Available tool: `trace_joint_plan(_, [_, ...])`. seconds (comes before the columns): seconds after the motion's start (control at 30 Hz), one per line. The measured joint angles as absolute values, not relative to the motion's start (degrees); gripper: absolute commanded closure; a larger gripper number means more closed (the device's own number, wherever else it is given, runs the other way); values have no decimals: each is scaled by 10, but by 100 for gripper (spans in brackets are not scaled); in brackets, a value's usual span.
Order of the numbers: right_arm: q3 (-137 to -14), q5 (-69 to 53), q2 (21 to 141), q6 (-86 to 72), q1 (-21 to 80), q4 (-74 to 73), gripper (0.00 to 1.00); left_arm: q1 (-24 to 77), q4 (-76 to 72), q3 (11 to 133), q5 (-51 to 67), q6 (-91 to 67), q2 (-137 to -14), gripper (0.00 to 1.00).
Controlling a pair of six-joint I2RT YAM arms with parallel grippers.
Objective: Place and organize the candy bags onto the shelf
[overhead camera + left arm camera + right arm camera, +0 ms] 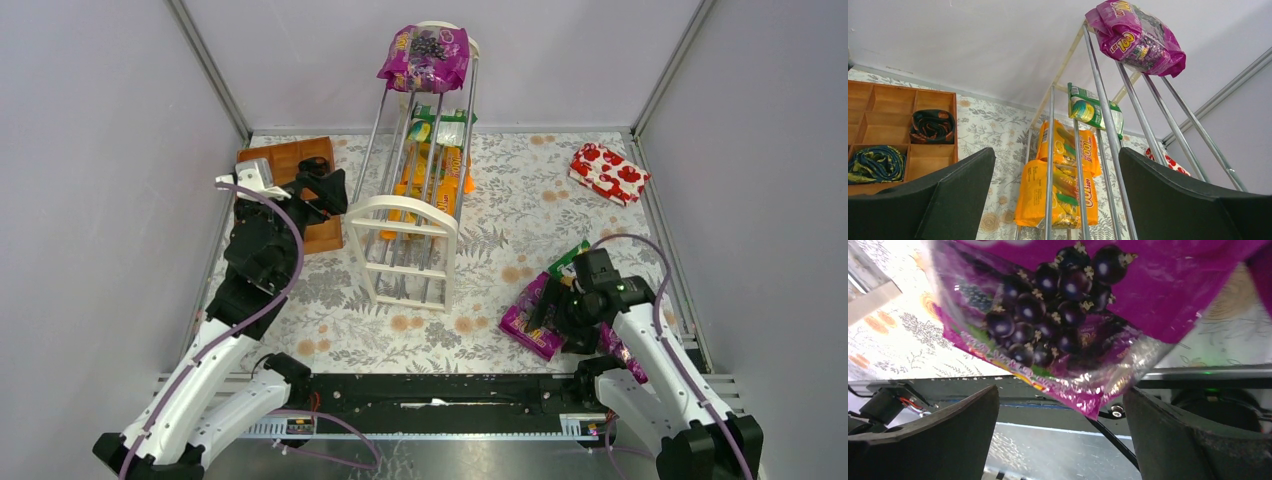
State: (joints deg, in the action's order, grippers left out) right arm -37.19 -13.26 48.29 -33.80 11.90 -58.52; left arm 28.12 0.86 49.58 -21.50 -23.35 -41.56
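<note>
- The tall cream-white rack (pixel 404 228), with arched ends and thin silver rods, stands mid-table.
- A glossy purple grape bag (pixel 424 55) lies on top of it, with crinkly orange-yellow bags (pixel 443 172) and a green bag (pixel 441 124) lower down.
- The right gripper (pixel 556 303) is spread wide over a second purple packet (pixel 528 320), near right.
- The left gripper (pixel 330 190) is wide and empty, left of the rack.

Left gripper (pixel 1056 155) and right gripper (pixel 1060 390) stand spread wide

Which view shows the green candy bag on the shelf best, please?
Left wrist: the green candy bag appears large and sharp on the shelf, one rod crossing it. Top external shows it small behind rods; right wrist misses it entirely.
</note>
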Motion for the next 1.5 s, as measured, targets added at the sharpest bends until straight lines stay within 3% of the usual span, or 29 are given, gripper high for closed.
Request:
trace_joint_plan(0.27, [-273, -214, 531, -411, 129, -419, 0, 281, 9, 496, -213, -234, -418, 1])
trace_joint_plan(0.47, [-223, -236, 580, -563, 131, -110, 0, 281, 8, 495, -213, -234, -421, 1])
trace_joint_plan(0.7, [-247, -277, 814, -712, 133, 260, 0, 280, 8, 495, -213, -236, -423, 1])
trace_joint_plan(0.8, [-265, -306, 867, -740, 139, 338, 0, 280, 8, 495, -213, -236, -423, 1])
trace_joint_plan(0.97, [-296, -335, 842, -683, 142, 297, 0, 280, 8, 495, -213, -236, -423, 1])
trace_joint_plan(1.1, [-368, -330, 797, -543, 143, 131, 0, 280, 8, 495, -213, -236, -423, 1])
trace_joint_plan(1.3, [-502, -143, 722, -331, 144, -154, 0, 280, 8, 495, -213, -236, -423, 1])
trace_joint_plan(1.5, [-574, 96, 720, -235, 143, -277, 0, 280, 8, 495, -213, -236, -423, 1])
